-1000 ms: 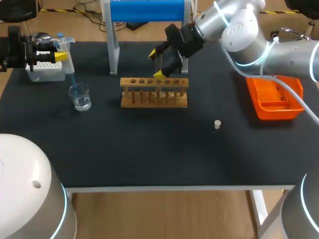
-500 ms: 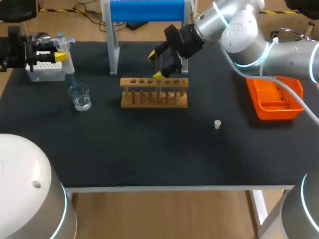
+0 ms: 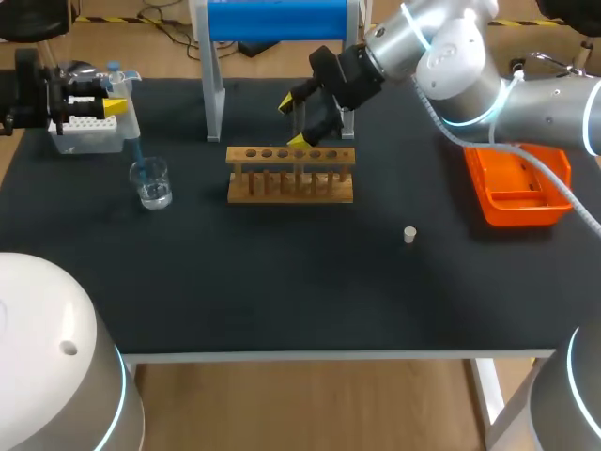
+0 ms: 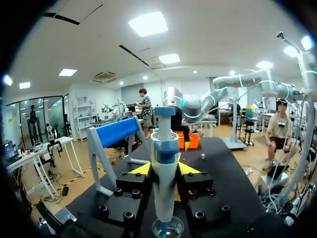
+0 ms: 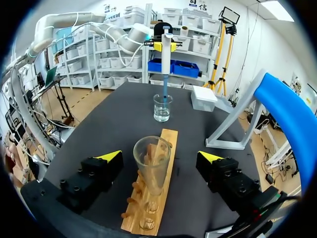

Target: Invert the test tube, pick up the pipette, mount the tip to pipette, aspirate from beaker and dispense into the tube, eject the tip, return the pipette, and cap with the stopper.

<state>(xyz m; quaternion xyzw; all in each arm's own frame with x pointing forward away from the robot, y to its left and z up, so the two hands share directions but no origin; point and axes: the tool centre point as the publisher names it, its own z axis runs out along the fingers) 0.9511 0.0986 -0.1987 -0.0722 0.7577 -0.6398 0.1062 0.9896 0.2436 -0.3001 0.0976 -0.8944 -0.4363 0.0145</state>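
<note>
The white and blue pipette (image 4: 164, 148) stands upright between the fingers of my left gripper (image 4: 164, 169), which is shut on it. Its blue tip dips into the glass beaker (image 3: 151, 182) of clear liquid at the table's left. The pipette (image 5: 164, 54) also shows over the beaker (image 5: 162, 108) in the right wrist view. A glass test tube (image 5: 151, 166) stands mouth-up in the wooden rack (image 3: 291, 175). My right gripper (image 5: 159, 156) is open around it, with both fingers well clear of the glass. A small white stopper (image 3: 409, 234) lies right of the middle.
A white tip box (image 3: 89, 132) sits at the back left under my left gripper (image 3: 111, 96). A blue-topped stand (image 3: 277, 21) rises behind the rack. An orange bin (image 3: 516, 183) lies at the right.
</note>
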